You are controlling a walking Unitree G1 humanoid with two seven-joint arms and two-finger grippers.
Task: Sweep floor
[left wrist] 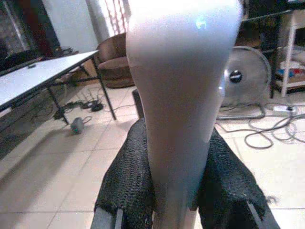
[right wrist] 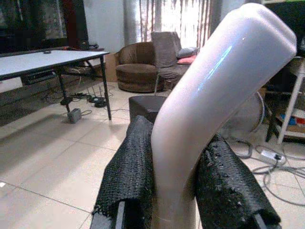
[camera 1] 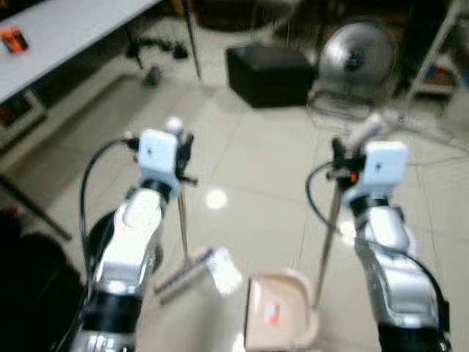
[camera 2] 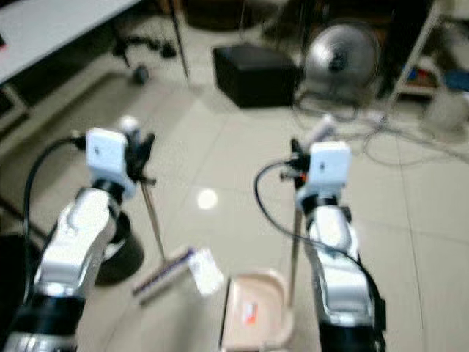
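Note:
My left gripper (camera 1: 182, 155) is shut on the upper end of a thin broom handle (camera 1: 182, 220), whose brush head (camera 1: 183, 274) rests on the tiled floor beside a crumpled white scrap (camera 1: 223, 270). The left wrist view has the pale handle grip (left wrist: 183, 95) clamped between the black padded fingers (left wrist: 128, 183). My right gripper (camera 1: 343, 167) is shut on the dustpan's upright handle (camera 1: 328, 235); the beige dustpan (camera 1: 282, 312) sits on the floor just right of the scrap, with a small orange bit inside. The bent grip (right wrist: 209, 109) sits between the pads (right wrist: 128, 171) in the right wrist view.
A black box (camera 1: 267, 73) and a floor fan (camera 1: 359, 55) stand ahead, with cables (camera 1: 432, 147) trailing over the tiles at the right. A white table (camera 1: 58, 33) runs along the left. A dark round base (camera 1: 110, 235) sits by my left arm. Open tiles lie ahead.

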